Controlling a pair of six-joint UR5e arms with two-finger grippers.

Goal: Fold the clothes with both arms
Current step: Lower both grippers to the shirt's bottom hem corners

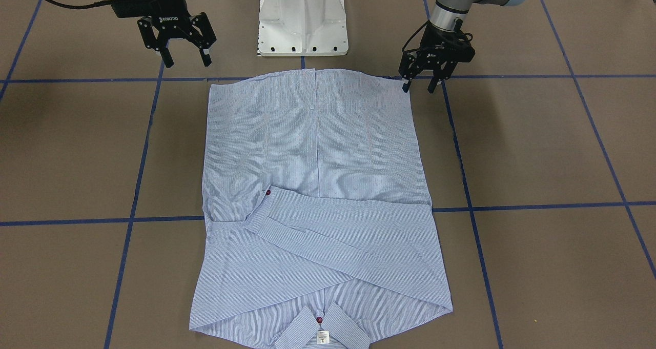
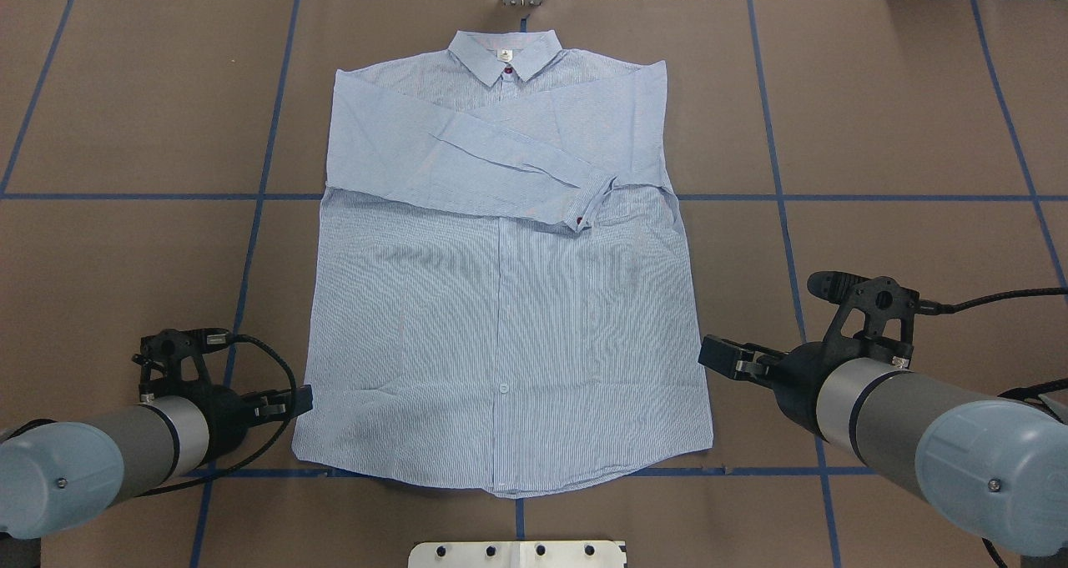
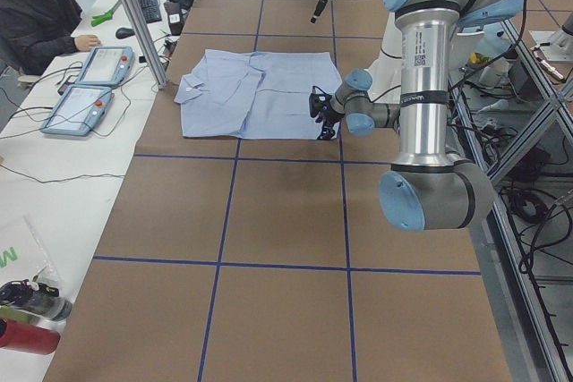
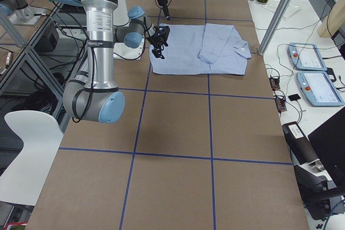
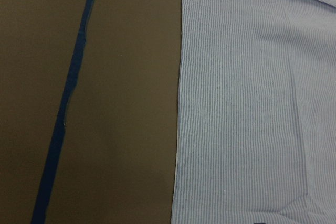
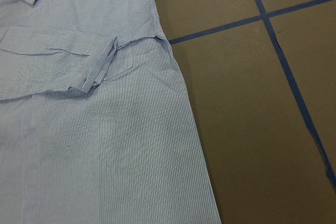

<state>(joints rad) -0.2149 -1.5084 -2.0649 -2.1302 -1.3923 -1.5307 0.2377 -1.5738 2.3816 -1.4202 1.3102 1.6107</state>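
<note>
Where the shirt (image 2: 501,318) lies: flat and front up at the middle of the brown table (image 2: 125,243), buttoned.
Heading: collar (image 2: 505,51) at the far edge away from the robot, hem (image 2: 501,486) nearest the white pedestal (image 1: 302,21).
Long axis: runs straight out from the robot, square to the blue tape (image 2: 259,176) grid.
Sleeves: both are folded in across the chest. The upper sleeve (image 2: 467,159) slants from the robot's left shoulder side down to a cuff (image 2: 588,205) with a dark red button.
Edges: side seams fairly straight, hem slightly curved and lying along a tape line, with both hem corners exposed.
Open room: bare table on both sides of the shirt and between the hem and the pedestal.
Left gripper (image 1: 418,89): low at the hem corner on its side, jaws almost fully open. One fingertip (image 1: 405,87) is right at the cloth edge, contact not clear. It grips nothing.
Right gripper (image 1: 187,62): jaws spread wide and holding nothing. It is up off the table, near its hem corner but apart from the cloth.
</note>
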